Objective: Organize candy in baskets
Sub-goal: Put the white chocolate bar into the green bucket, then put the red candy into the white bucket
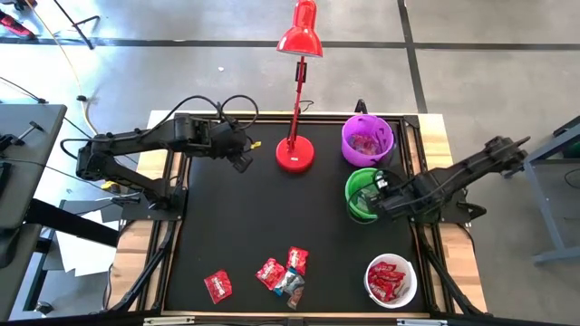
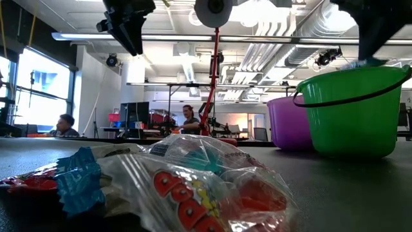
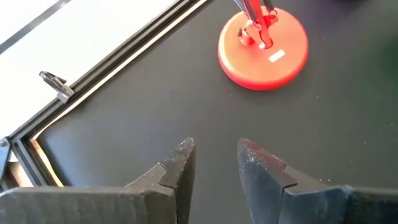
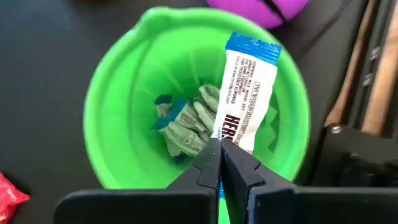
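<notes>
Three round plastic tubs are set along the right edge of the black matte table (image 1: 236,217): the purple basket (image 1: 367,139) near the far right corner, the green basket (image 1: 362,195) just in front of it, and the white basket (image 1: 391,281) at the near right corner, filled with glossy red wrappers. The right gripper (image 4: 221,163) is held over the green basket (image 4: 193,93), its dark jaws pinched tight on the lower end of a white bar with blue ends (image 4: 245,87), a flat oblong wrapper held above the opening of the ribbed tub. Crumpled pale and blue wrappers (image 4: 186,124) are seen lying on that tub's bottom. The left gripper (image 3: 214,165) is poised above the far left part of the table, its two rough-tipped fingers parted with nothing between them. A red desk lamp (image 1: 296,145) with a smooth disc base stands by the far edge. Loose candy (image 1: 281,272), crinkled red and silvery packets, is scattered near the front edge, with one red packet (image 1: 217,286) lying apart towards the left.
</notes>
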